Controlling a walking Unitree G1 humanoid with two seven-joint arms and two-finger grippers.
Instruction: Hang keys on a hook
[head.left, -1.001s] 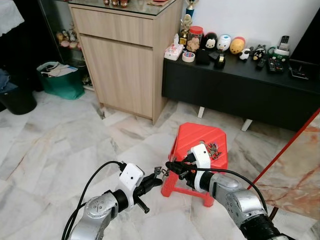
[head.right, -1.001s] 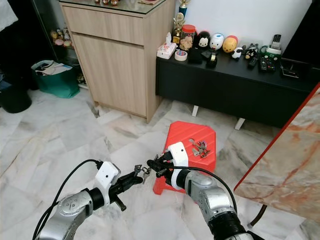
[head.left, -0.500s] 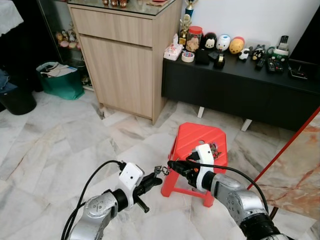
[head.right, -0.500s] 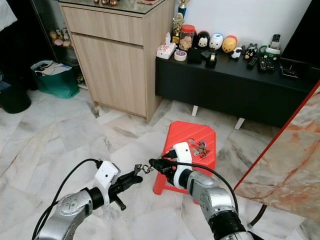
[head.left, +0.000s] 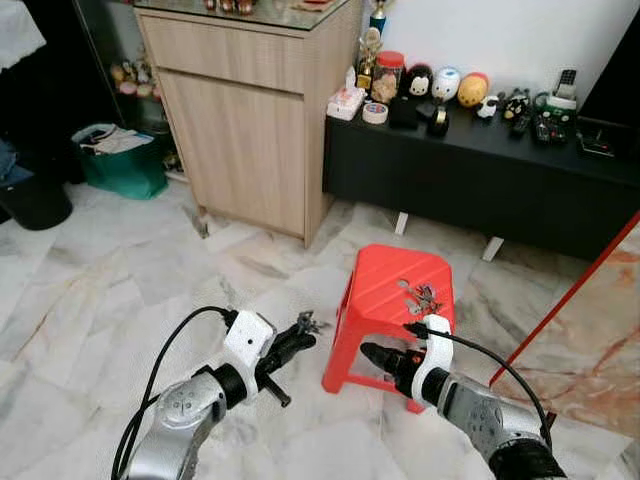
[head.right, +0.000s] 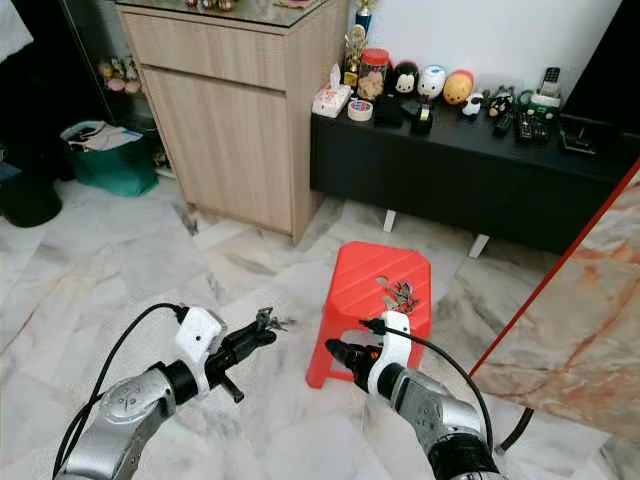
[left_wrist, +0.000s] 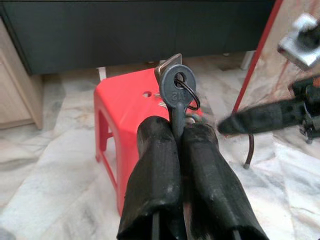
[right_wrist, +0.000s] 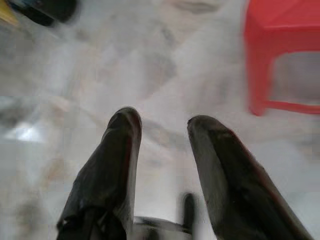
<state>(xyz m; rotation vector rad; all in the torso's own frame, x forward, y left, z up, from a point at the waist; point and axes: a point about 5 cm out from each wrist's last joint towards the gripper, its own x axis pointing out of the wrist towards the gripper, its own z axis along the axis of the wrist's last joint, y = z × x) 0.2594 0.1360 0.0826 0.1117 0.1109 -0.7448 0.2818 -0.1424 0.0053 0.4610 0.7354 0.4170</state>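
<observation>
My left gripper (head.left: 298, 332) is shut on a dark key (left_wrist: 176, 92), which stands up from between its fingertips (left_wrist: 155, 135) with a thin wire ring through its head. It hovers over the marble floor, to the left of a red plastic stool (head.left: 398, 285). Another small bunch of keys (head.left: 425, 298) lies on the stool's top. My right gripper (head.left: 372, 352) is low in front of the stool and points left. Its fingers (right_wrist: 125, 125) are apart with nothing between them.
A tall wooden cabinet (head.left: 250, 110) stands behind on the left. A low black console (head.left: 480, 175) carries figurines and remotes. A green bag (head.left: 120, 160) sits on the floor at far left. A marble-topped table with a red edge (head.left: 600, 330) closes in on the right.
The two grippers were meeting at the key. My right gripper has since drawn back to the right and lower, with nothing in it. The left has moved left with the key.
</observation>
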